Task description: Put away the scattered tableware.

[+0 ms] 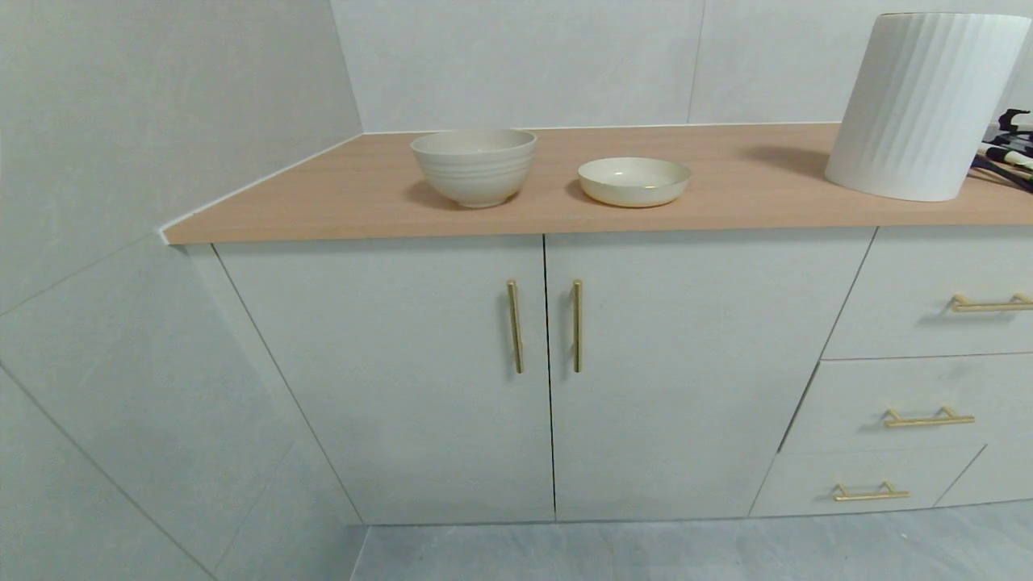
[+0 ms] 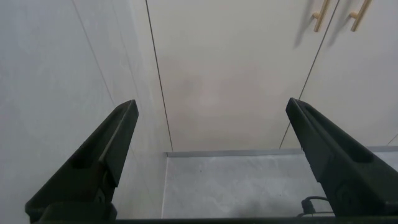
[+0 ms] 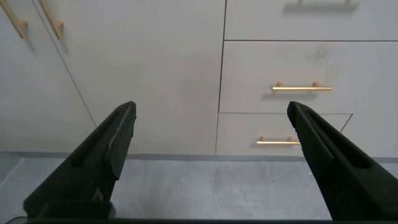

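Setting: domestic kitchen, fitted base units in a corner.
Worktop: wood-look countertop [image 1: 726, 194] running into the corner.
Walls: large pale wall tiles [image 1: 516, 56] behind and beside the counter.
Storage: two cabinet doors [image 1: 403, 379] with brass bar handles [image 1: 515, 326]; drawers [image 1: 904, 399] beside them, same handles.
Tableware: ribbed bowl [image 1: 474, 167] and shallow dish [image 1: 633, 180] standing on the countertop.
Other items: white fluted container [image 1: 920, 105]; dark-handled utensils [image 1: 1009, 153] at the counter's end.
Floor: grey stone-look floor [image 1: 646, 553].

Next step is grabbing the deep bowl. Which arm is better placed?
Left, probably. The bowl sits above the left door, and the left gripper, open, faces that door. The right gripper, also open, faces the right door and the drawers, nearer the shallow dish.
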### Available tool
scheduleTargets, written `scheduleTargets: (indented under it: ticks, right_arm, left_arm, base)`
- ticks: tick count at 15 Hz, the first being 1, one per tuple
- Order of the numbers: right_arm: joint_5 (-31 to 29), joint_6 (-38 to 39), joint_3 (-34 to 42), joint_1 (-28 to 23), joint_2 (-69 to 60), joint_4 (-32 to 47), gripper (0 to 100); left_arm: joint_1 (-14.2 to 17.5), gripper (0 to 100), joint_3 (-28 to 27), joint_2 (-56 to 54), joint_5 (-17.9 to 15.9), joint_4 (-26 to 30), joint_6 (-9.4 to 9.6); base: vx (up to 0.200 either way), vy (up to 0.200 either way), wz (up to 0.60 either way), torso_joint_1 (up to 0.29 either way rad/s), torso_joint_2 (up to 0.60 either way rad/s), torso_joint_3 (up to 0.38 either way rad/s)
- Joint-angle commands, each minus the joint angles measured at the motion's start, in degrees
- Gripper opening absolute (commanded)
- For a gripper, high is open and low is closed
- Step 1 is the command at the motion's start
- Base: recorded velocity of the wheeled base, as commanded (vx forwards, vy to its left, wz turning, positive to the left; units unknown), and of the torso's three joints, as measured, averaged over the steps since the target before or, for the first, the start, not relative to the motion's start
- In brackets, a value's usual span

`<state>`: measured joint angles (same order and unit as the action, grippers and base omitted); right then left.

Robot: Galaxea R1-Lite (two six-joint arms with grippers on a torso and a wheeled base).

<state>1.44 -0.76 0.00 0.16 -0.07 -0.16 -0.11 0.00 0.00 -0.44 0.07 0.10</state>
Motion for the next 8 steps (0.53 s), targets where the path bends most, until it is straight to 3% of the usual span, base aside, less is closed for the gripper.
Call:
scheduleTargets:
  ticks: [1, 5, 6, 8]
  right_arm:
    - [0.1, -0.1, 0.0, 0.0, 0.1, 0.0, 100]
    - [0.1, 0.0, -0.2, 0.0, 0.1, -0.5, 100]
    - [1.5, 3.4, -7.2, 0.5, 1.9, -1.7, 100]
    - [4.8, 4.8, -9.2, 2.0, 7.5, -1.3, 100]
  left_arm:
    - [0.0, 100, 0.0, 0.1, 0.0, -0.1, -0.01]
    - [0.0, 100, 0.0, 0.1, 0.0, -0.1, -0.01]
    - [0.0, 100, 0.0, 0.1, 0.0, 0.0, -0.01]
    - [0.0, 100, 0.0, 0.1, 0.0, 0.0, -0.01]
  base:
    - [0.000, 0.000, 0.00, 0.000, 0.00, 0.000]
    - [0.000, 0.000, 0.00, 0.000, 0.00, 0.000]
    - [0.000, 0.000, 0.00, 0.000, 0.00, 0.000]
    - [0.000, 0.000, 0.00, 0.000, 0.00, 0.000]
